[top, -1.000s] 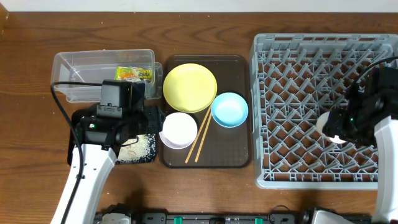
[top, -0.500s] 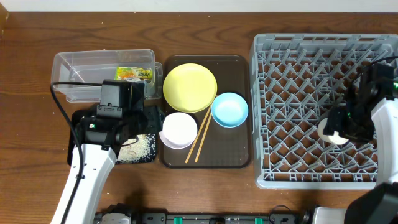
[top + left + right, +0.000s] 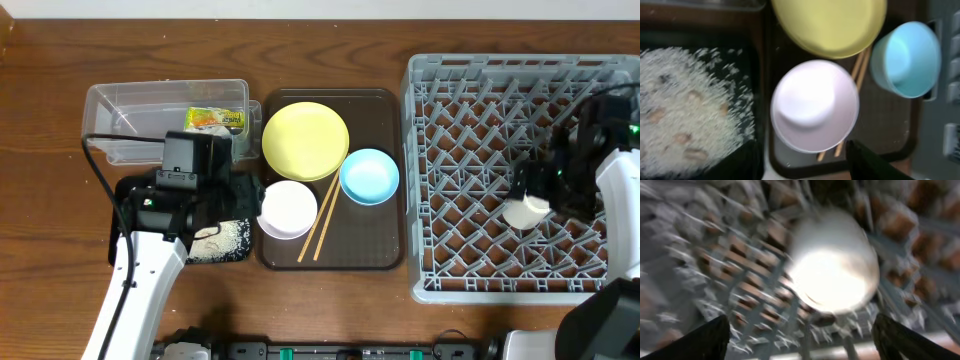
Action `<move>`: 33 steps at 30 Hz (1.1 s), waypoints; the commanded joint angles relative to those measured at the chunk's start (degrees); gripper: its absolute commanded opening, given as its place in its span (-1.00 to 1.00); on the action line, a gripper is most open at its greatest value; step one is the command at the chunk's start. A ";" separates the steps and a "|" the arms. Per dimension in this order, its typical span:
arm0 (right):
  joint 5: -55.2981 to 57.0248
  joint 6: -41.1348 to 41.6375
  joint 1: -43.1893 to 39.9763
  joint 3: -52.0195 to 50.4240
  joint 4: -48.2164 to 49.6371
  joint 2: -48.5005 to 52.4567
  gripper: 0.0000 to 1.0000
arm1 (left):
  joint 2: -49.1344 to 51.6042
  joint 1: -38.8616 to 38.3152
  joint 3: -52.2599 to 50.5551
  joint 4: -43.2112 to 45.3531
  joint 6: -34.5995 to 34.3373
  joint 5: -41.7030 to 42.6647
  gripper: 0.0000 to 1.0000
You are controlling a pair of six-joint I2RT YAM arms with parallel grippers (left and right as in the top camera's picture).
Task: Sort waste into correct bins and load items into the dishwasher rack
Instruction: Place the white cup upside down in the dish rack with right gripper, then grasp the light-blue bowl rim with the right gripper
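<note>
The white cup (image 3: 523, 210) lies among the pegs of the grey dishwasher rack (image 3: 420, 180). It is blurred in the right wrist view (image 3: 832, 275). My right gripper (image 3: 532, 192) hovers over it, open, fingers wide apart and off the cup. My left gripper (image 3: 245, 192) is open and empty between the black tray (image 3: 232, 252) of rice (image 3: 685, 105) and the white bowl (image 3: 815, 105). The yellow plate (image 3: 305, 140), blue bowl (image 3: 369, 175) and chopsticks (image 3: 320, 222) lie on the brown tray. The snack wrapper (image 3: 213, 120) is in the clear tub (image 3: 110, 95).
The brown serving tray (image 3: 380, 255) sits between the bins and the rack. The rack's upright pegs surround the cup. A black cable (image 3: 95, 160) loops from the left arm past the tub. Bare wooden table (image 3: 40, 230) lies to the far left.
My right arm has shifted down and slightly left over the rack, and the cup now sits slightly further left. The right wrist view is motion-blurred. The left arm has barely moved.
</note>
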 commanded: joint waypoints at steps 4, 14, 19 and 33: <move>-21.49 -9.77 7.69 5.90 10.08 -4.94 0.68 | 0.37 0.24 0.50 -3.93 -3.52 -10.21 0.18; -14.88 -25.42 29.59 5.79 21.79 0.92 0.71 | 0.98 0.24 0.46 -4.63 -3.76 -10.27 0.18; -8.00 -29.35 36.89 5.79 24.26 7.72 0.79 | 1.01 0.24 0.46 -4.68 -3.76 -10.27 0.19; -3.74 -29.27 42.53 5.79 29.24 24.48 0.67 | 1.01 0.24 0.42 -4.68 -3.76 -10.27 0.20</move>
